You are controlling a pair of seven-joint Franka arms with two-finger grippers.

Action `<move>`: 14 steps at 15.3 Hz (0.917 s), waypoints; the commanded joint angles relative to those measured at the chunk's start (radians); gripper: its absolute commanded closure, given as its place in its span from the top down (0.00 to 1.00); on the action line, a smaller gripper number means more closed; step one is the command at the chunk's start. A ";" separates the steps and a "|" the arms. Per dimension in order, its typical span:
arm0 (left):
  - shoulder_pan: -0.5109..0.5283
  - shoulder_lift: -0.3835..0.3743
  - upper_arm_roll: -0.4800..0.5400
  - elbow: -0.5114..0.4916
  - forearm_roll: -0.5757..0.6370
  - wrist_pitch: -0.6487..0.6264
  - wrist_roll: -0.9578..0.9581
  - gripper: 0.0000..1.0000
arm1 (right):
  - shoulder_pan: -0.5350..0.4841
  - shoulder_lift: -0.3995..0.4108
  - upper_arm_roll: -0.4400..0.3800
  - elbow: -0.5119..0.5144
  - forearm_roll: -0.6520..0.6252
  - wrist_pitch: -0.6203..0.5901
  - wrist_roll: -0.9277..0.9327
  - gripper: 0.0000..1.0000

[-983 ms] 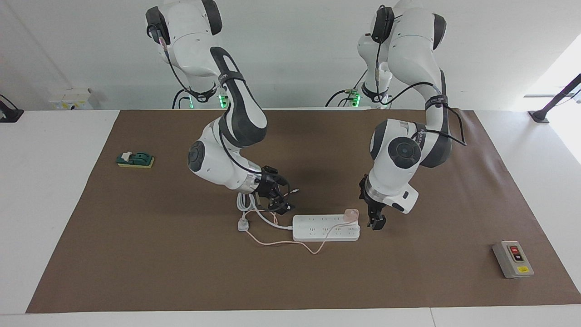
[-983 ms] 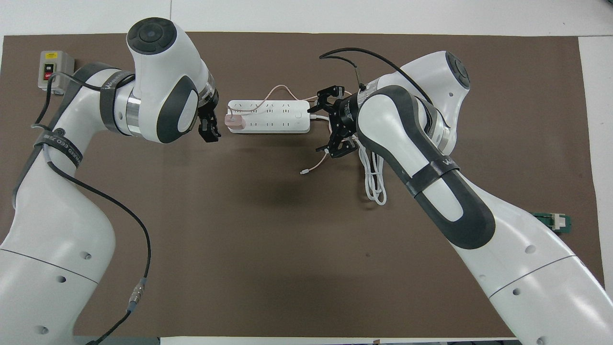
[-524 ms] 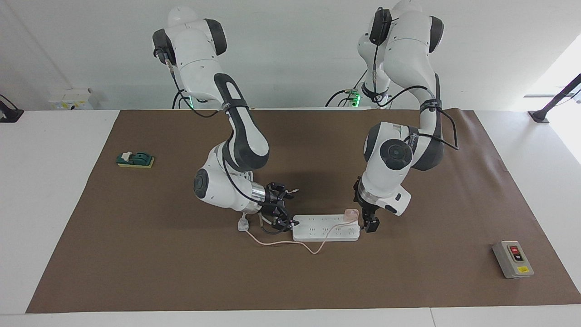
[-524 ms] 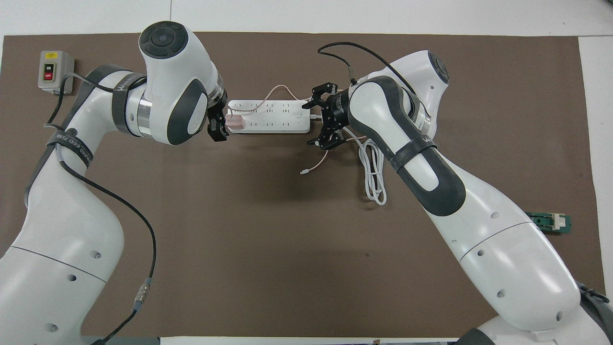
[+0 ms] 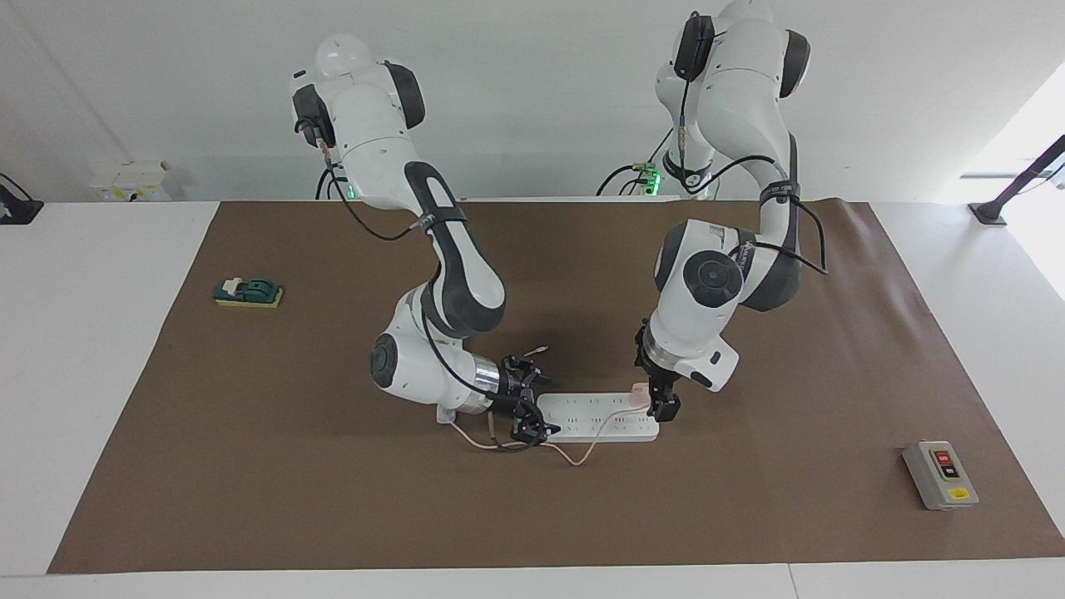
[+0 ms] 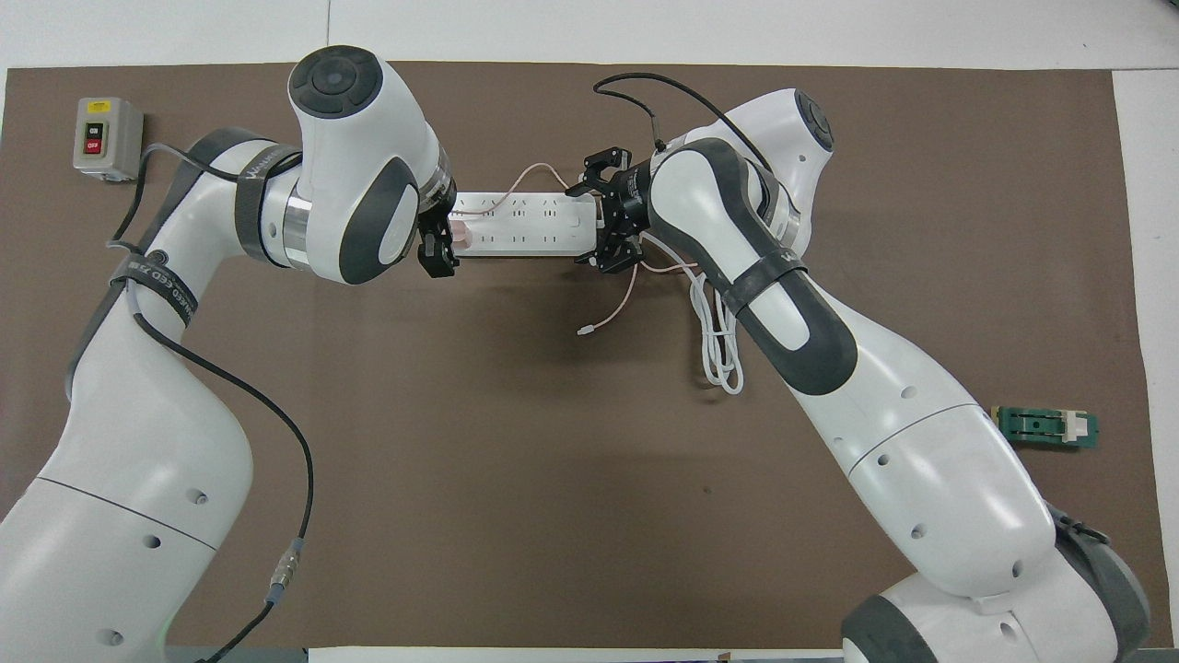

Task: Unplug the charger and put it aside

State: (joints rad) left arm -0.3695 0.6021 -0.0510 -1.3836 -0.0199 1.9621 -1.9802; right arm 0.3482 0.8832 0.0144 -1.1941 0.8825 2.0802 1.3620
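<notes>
Facing view shows my 2 pincers closing in on the long white plastic power strip point(image 5: 597, 418) that lies flat on the brown paper-covered desk point(image 5: 749, 499). My left pincer point(image 5: 657, 403) sits right at the small pale pink cube-shaped charger point(image 5: 639, 393), which is plugged into the strip's end toward the left arm's side; its fingers look spread on either side of the cube, not yet clenched on it. My right pincer point(image 5: 529, 412) is low at the strip's other end, fingers splayed wide around that end, grasping nothing that I can make out.

I judge this the approach step: 1 pincer to brace the strip, the other to grip the charger. The next move calls for clenching on the cube's smooth, hard sides and pulling straight up while the strip is held down, or the light strip may lift along.

The charger's thin pink cable point(image 5: 532, 448) trails loosely across the desk; it is limp and could snag. A thick white cord point(image 6: 720, 345) lies coiled nearer to the robots.
</notes>
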 commanded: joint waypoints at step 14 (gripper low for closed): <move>-0.034 -0.074 0.017 -0.164 -0.009 0.115 -0.008 1.00 | 0.015 0.077 -0.011 0.097 -0.042 0.031 -0.009 1.00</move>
State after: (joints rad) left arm -0.3811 0.5583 -0.0508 -1.5014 -0.0202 2.0517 -1.9802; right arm 0.3611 0.9209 0.0089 -1.1440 0.8665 2.1001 1.3603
